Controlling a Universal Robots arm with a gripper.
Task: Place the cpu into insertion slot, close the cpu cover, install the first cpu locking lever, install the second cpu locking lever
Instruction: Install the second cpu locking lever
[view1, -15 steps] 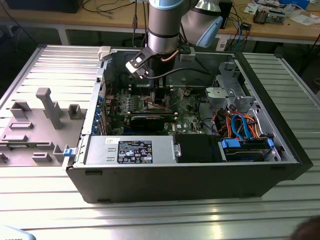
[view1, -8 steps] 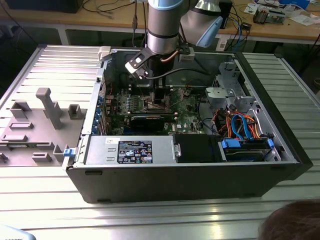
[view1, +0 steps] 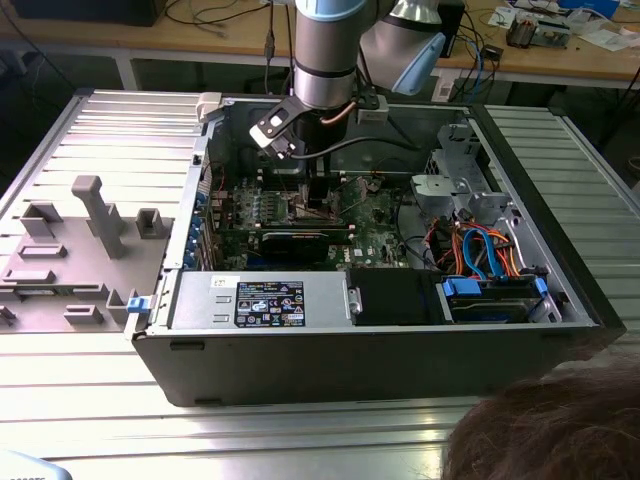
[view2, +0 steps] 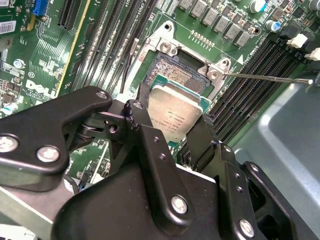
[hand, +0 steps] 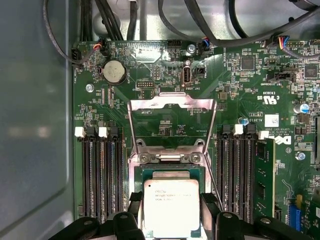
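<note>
The gripper (view2: 169, 120) is clamped on the cpu (view2: 177, 107) by two opposite edges, held over the insertion slot (view2: 177, 75). The slot could be damaged if the chip is lowered tilted or offset. The cpu cover (hand: 150, 104) is raised clear.

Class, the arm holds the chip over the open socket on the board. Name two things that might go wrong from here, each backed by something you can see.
1. The gripper pinches the chip by two edges above the socket; if it lands tilted or offset, the socket's bare contacts might bend.
2. The cover stands open and a thin lever sticks out beside the socket; the gripper might snag either.
</note>
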